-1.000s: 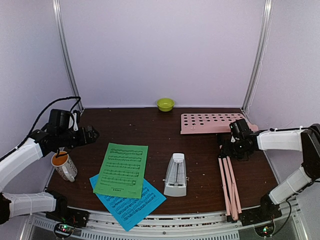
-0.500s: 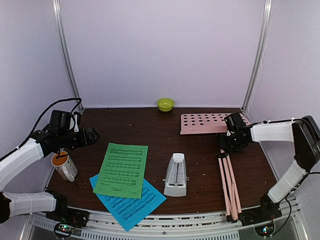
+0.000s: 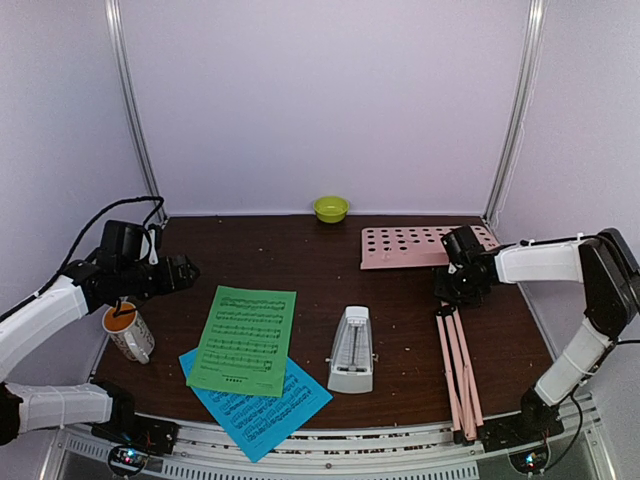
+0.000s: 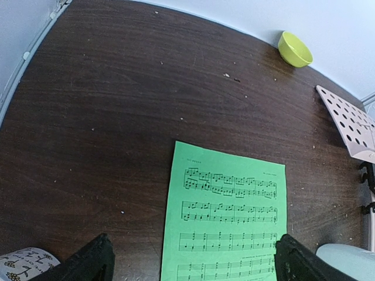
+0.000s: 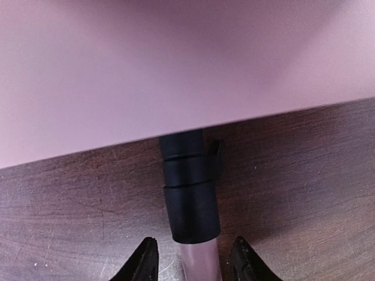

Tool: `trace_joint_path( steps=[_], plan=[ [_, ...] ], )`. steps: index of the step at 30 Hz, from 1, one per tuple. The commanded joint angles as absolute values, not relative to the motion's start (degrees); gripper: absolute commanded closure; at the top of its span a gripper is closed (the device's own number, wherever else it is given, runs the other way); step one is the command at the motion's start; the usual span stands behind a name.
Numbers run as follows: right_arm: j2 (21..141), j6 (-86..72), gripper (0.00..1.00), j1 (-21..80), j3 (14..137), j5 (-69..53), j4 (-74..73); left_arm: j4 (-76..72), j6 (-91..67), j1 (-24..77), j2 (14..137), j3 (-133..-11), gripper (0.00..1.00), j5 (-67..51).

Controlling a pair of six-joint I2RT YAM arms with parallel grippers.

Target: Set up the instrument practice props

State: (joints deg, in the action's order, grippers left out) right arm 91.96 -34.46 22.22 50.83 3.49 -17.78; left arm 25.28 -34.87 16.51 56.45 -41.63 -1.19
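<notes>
The pink music stand lies flat on the table at the right, its perforated desk (image 3: 425, 245) at the back and its folded legs (image 3: 458, 375) pointing to the front edge. My right gripper (image 3: 452, 290) is open, low over the stand's neck. In the right wrist view its fingertips (image 5: 143, 263) flank the pink pole (image 5: 199, 263) just below the black collar (image 5: 190, 193), with small gaps. The green sheet (image 3: 245, 340) lies on the blue sheet (image 3: 265, 405). The metronome (image 3: 352, 350) stands mid-table. My left gripper (image 3: 185, 270) is open and empty to the left of the green sheet (image 4: 228, 228).
A white patterned mug (image 3: 128, 332) stands at the left edge, below my left arm. A lime-green bowl (image 3: 331, 208) sits at the back wall. White walls and metal frame posts close in the table on three sides.
My right gripper has slid left along the table to the stand's neck, its fingers now either side of the pole. The left arm has barely moved.
</notes>
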Motion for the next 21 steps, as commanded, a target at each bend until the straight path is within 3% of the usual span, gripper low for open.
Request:
trace_joint_path(
  steps=[1, 8, 14, 21],
  plan=[
    [95.14, -37.71, 0.57, 24.24, 52.71, 7.32, -20.51, 22.24, -35.24, 16.72, 56.63, -41.4, 0.02, -1.19],
    [99.36, -40.24, 0.6, 24.5, 52.52, 7.63, -17.72, 22.92, -34.32, 16.76, 55.08, -40.75, 0.02, -0.2],
    [100.04, -41.09, 0.71, 24.78, 52.71, 8.47, -18.11, 23.29, -33.75, 16.79, 54.66, -40.52, 0.02, 0.53],
    [98.0, -43.36, 0.69, 27.33, 52.8, 13.22, -22.15, 23.31, -33.84, 16.74, 54.76, -40.74, 0.02, 0.44]
  ],
)
